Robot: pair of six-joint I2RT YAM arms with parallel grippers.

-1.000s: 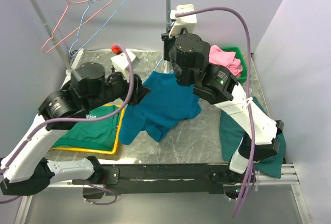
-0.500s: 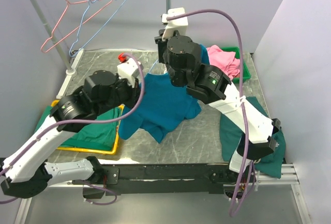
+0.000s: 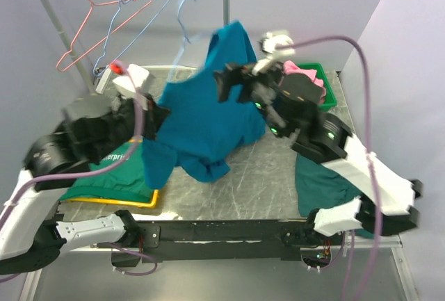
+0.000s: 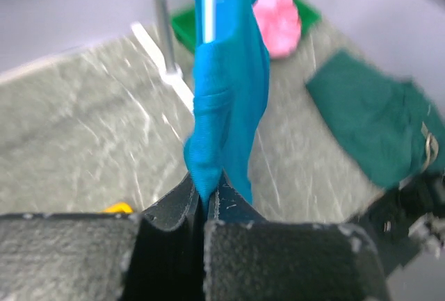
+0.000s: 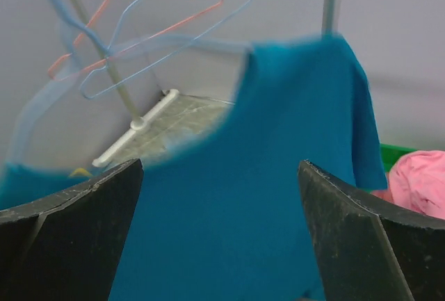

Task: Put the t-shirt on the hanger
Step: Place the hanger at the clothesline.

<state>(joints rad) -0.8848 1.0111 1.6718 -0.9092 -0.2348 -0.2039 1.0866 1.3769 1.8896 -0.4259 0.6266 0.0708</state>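
One green bin holding pink garment, left fingers pinching t-shirt, right fingers spread

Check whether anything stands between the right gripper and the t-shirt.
Nothing visible does. In the right wrist view the t-shirt hangs straight ahead of the open right gripper, only air between. The left gripper is shut on a fold of it.

A grey marbled tabletop carries a yellow tray at left, a green plastic bin at back right and a dark green garment at right; the teal-blue cloth t-shirt seems to brush it with its hem.
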